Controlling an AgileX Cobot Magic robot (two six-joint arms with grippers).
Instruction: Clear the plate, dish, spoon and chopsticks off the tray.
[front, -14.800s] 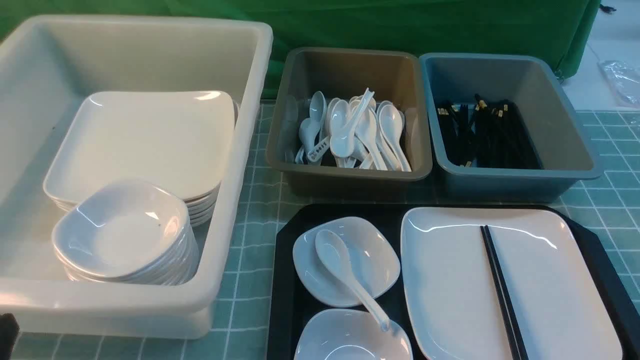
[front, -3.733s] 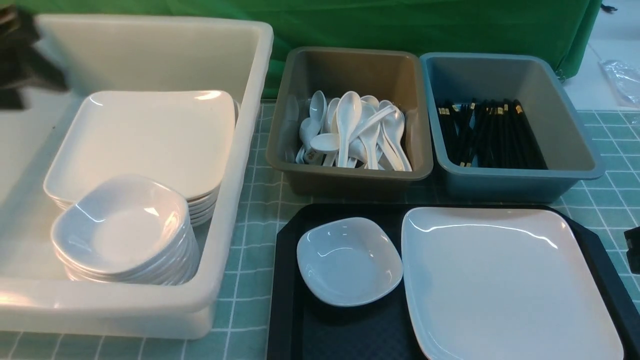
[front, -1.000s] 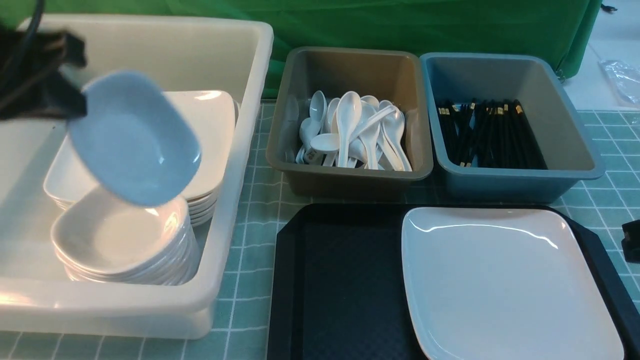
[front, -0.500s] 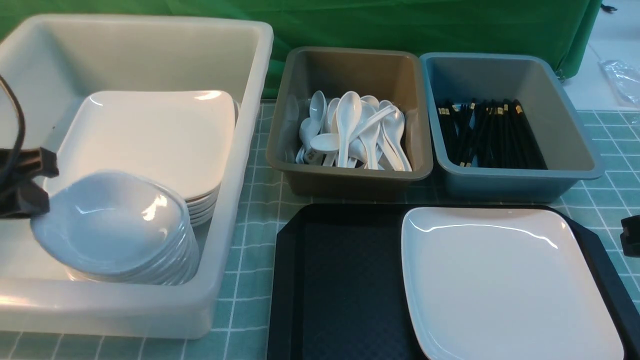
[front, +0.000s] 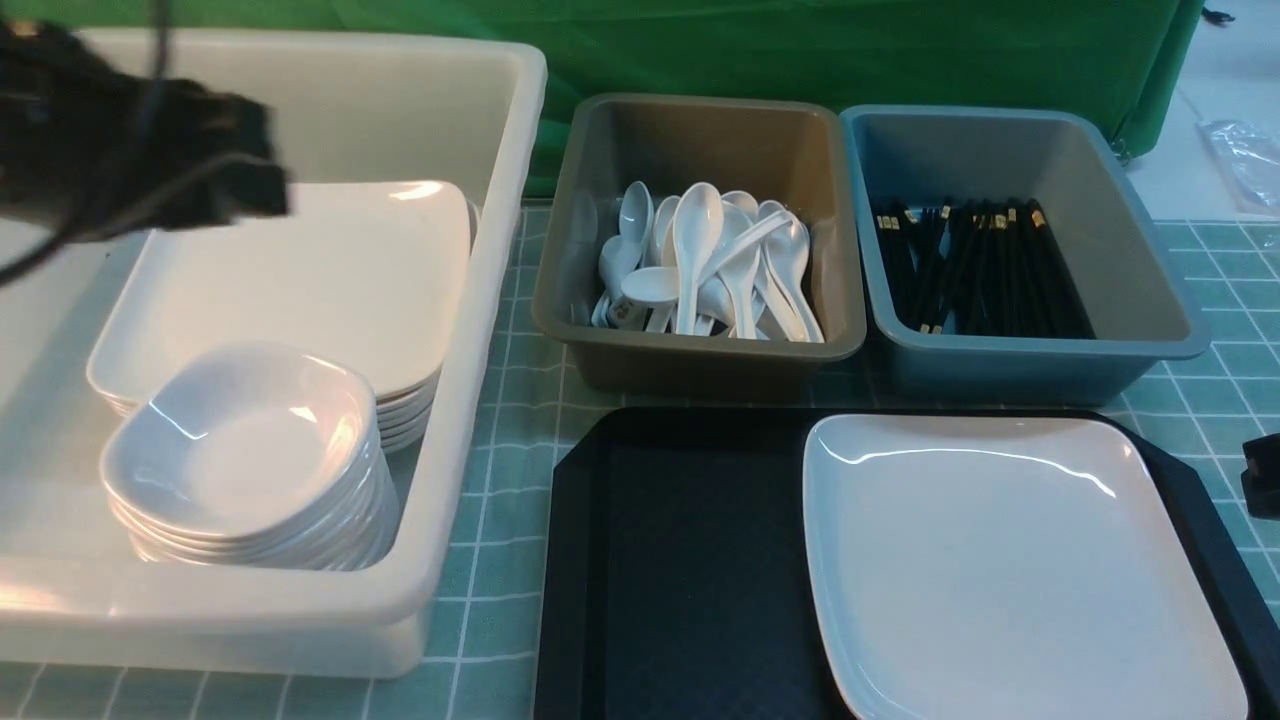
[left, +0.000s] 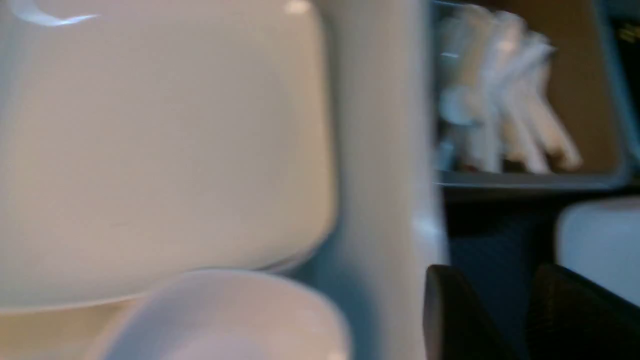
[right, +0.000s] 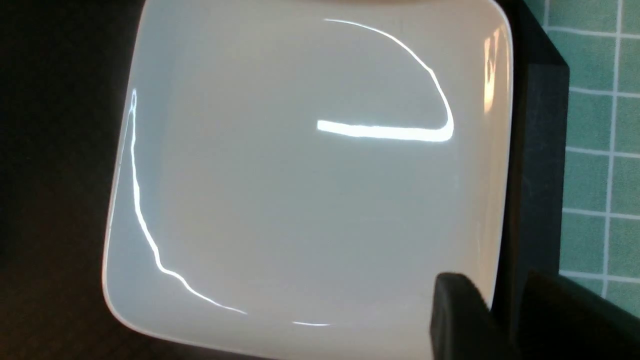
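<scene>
Plate (front: 1020, 570), lower right: glossy, probably slippery, stiff, breakable; pinch rim at frame right. Left gripper (left: 515, 320), right gripper (right: 510, 320): jaws narrowly apart, empty.

A big cream tub (front: 300, 100) on a teal checked mat (front: 500, 440) holds a stack of large white plates (front: 300, 270), with a stack of small white dishes (front: 240, 450) in front. Beside it stand a brown-grey tub (front: 700, 140) of white spoons (front: 700, 260) and a blue-grey tub (front: 960, 150) of black sticks (front: 980, 270). Green cloth (front: 800, 50) hangs behind.
</scene>
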